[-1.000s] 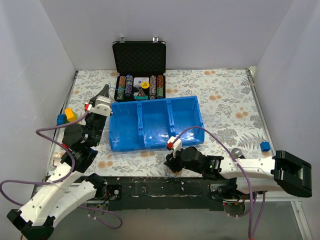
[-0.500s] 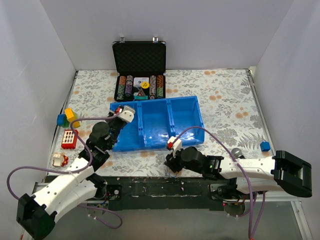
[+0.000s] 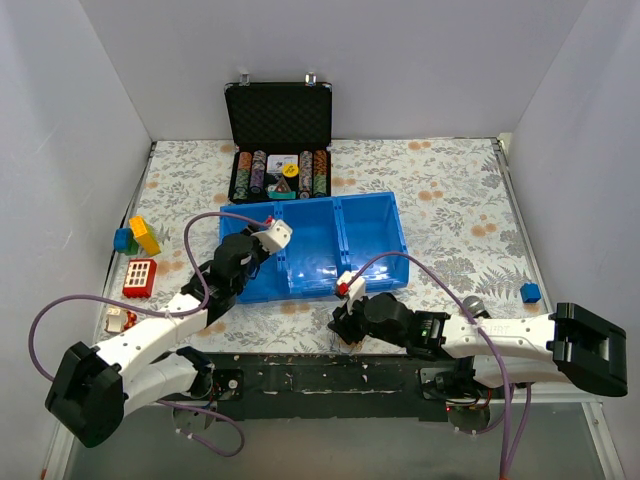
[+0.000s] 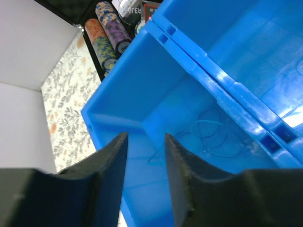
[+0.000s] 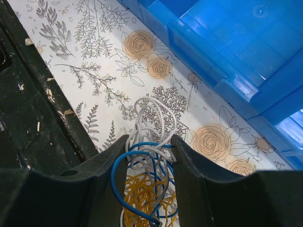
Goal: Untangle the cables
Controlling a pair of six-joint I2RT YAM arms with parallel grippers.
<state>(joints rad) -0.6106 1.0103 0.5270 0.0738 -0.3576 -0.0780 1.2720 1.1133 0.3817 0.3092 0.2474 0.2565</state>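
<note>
Left gripper [image 4: 145,137] over blue tray [image 4: 118,71], fingers parted, nothing between. Thin blue cord loops [image 4: 213,137] flat on floor of tray's nearest compartment. Poker chip stacks [image 4: 106,38] beyond tray's far corner. Floral tablecloth [image 4: 66,104] left of tray.

Floral table [image 3: 460,190]: cables [image 5: 147,161], blue tray [image 3: 370,240], chip case [image 3: 280,130]

The cables [image 5: 147,175] are a small tangled clump of thin loops: white at the far end, blue in the middle, yellow nearest the wrist. The clump is held above the table [image 5: 90,66] just beside the tray [image 5: 236,87], caught between the fingers of the right gripper [image 5: 149,139]. One thin blue loop [image 4: 210,137] lies apart, slack on the floor of the tray's left compartment
</note>
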